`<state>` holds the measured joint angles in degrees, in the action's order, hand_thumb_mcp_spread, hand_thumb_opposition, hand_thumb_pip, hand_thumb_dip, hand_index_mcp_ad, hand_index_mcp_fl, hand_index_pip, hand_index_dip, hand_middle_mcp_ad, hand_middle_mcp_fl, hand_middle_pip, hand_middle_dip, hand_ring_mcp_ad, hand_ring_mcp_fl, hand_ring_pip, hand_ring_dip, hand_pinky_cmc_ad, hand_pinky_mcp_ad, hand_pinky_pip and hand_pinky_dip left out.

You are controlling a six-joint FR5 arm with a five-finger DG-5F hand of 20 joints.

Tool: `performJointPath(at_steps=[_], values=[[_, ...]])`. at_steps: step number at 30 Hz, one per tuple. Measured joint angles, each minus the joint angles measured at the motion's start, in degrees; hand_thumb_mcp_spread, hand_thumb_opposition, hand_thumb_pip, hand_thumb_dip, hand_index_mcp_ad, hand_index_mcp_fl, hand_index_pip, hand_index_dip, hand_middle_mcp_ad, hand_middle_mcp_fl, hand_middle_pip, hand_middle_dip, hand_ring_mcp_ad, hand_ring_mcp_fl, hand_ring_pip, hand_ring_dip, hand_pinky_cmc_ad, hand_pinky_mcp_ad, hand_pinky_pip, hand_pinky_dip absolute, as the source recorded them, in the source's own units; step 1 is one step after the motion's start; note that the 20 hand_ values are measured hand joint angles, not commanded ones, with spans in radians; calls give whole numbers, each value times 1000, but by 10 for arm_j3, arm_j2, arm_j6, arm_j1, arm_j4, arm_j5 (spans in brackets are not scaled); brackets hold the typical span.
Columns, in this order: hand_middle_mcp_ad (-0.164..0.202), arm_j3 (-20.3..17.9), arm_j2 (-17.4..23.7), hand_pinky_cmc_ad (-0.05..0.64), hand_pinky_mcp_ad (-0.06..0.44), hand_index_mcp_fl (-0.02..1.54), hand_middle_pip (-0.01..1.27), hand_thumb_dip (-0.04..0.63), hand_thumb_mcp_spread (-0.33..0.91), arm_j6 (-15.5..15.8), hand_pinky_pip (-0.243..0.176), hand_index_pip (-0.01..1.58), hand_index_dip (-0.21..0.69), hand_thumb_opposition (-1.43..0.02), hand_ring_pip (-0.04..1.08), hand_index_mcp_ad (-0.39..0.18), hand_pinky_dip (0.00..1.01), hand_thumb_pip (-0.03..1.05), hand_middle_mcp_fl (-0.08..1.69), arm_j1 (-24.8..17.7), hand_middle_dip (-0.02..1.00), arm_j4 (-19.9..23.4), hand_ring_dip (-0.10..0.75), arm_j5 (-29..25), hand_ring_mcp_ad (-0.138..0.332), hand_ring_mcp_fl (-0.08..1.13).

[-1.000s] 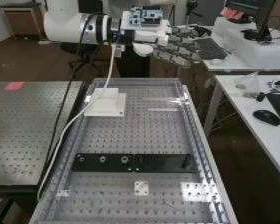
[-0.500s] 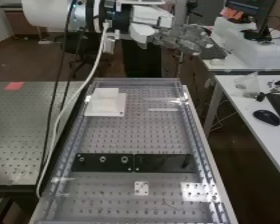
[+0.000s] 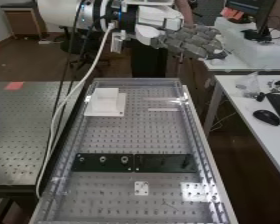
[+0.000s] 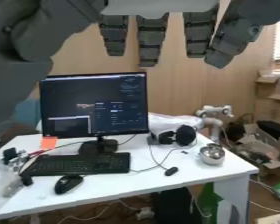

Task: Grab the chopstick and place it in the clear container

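Beyond the bench's far end, the hand (image 3: 192, 42) is held in the air with its fingers straight, pointing right, and nothing in its grasp. In the wrist view the hand (image 4: 150, 39) has several straight fingers hanging down, apart from each other. A thin pale strip (image 3: 164, 109) lies on the perforated bench, to the right of a white block; whether it is the chopstick I cannot tell. Near it are glossy transparent edges, which I cannot make out as a container.
The white block (image 3: 107, 102) stands on the bench's far left part. Black plates (image 3: 105, 162) with holes cross its middle, and clear walls run along the sides. A white desk (image 4: 157, 176) carries a monitor (image 4: 94, 106), keyboard, mouse and metal bowl (image 4: 212, 154). A cable hangs from the arm.
The hand has moved to the right and slightly up in the high view, beyond the bench's far end. Its fingers remain straight. The things on the bench have not moved.
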<state>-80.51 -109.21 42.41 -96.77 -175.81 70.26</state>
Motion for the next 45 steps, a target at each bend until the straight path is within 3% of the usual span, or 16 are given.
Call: performJointPath(at_steps=[6,18,45], values=[[45,31,-19,445,213,26,113,-5,147,-21,-157,51,35,-661,51,-105,164,304,52,-20,77,-24,-51,-54,253,5],[42,64,-41,447,211,26,112,-9,161,-32,-157,54,26,-665,51,-105,161,304,52,-28,75,-26,-51,-42,253,5],[42,56,-35,447,211,26,117,-9,178,-30,-154,54,24,-663,51,-105,164,293,58,-24,75,-10,-51,-30,255,5]])
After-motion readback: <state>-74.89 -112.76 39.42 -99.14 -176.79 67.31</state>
